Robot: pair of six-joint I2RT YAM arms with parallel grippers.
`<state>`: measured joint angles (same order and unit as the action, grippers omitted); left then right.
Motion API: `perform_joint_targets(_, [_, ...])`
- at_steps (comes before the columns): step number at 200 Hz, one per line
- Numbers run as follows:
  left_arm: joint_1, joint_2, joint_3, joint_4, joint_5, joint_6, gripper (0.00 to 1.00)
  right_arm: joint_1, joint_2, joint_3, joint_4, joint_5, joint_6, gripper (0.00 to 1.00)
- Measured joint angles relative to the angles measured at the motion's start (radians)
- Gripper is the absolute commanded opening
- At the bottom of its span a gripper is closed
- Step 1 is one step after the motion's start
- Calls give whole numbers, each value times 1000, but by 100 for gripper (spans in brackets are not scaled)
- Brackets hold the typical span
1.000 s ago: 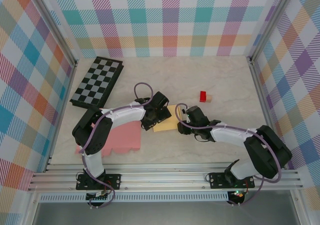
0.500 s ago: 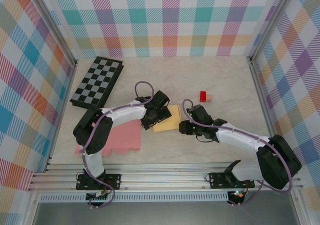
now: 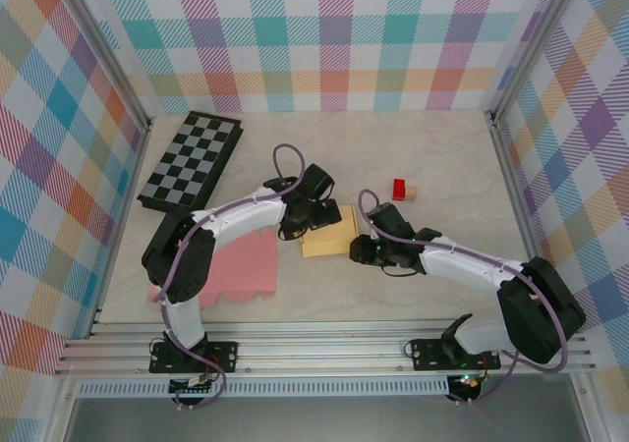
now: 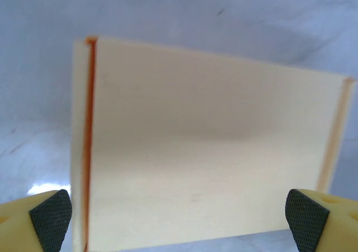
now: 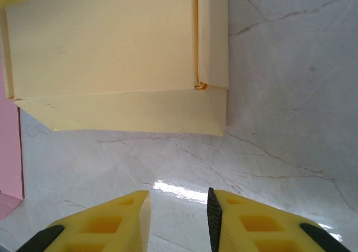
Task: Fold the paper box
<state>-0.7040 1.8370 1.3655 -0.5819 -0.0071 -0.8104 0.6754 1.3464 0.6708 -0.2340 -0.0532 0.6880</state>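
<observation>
The paper box [image 3: 330, 231] lies flat and pale yellow on the marble table, mid-scene. My left gripper [image 3: 311, 209] hovers over its far left part with jaws spread wide. In the left wrist view the box [image 4: 207, 151] spans the gap between the two black fingertips [image 4: 51, 215], which stand apart from it at both bottom corners. My right gripper [image 3: 360, 248] sits just off the box's near right corner. Its yellow fingers [image 5: 235, 224] stand a narrow gap apart over bare table, short of the box's folded edge [image 5: 117, 109], with nothing between them.
A folded chessboard [image 3: 190, 162] lies at the far left. A pink foam sheet [image 3: 241, 270] lies left of the box, its edge [image 5: 8, 157] in the right wrist view. A red block [image 3: 399, 189] and a small wooden block [image 3: 413, 194] sit right of the box.
My left gripper has shifted a little farther over the box. My right gripper's jaws have narrowed, and its arm has swung slightly nearer.
</observation>
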Motion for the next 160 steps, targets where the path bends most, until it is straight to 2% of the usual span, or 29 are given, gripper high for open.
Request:
perform_joint_targets(27, [93, 5, 27, 69, 100, 114, 96, 0, 6, 0, 3, -16, 54, 33])
perform_joint_targets(52, [179, 74, 132, 93, 184, 201, 94, 0, 26, 0, 11, -30, 99, 32])
perform_joint_targets(67, [211, 145, 212, 98, 224, 256, 92, 0, 45, -2, 23, -42, 124, 26])
perform_joint_targets(109, [221, 303, 349, 85, 309, 369, 90, 0, 68, -7, 68, -53, 169, 21])
perform_joint_targets(160, [218, 346, 344, 90, 391, 397, 87, -9, 114, -7, 85, -53, 169, 20])
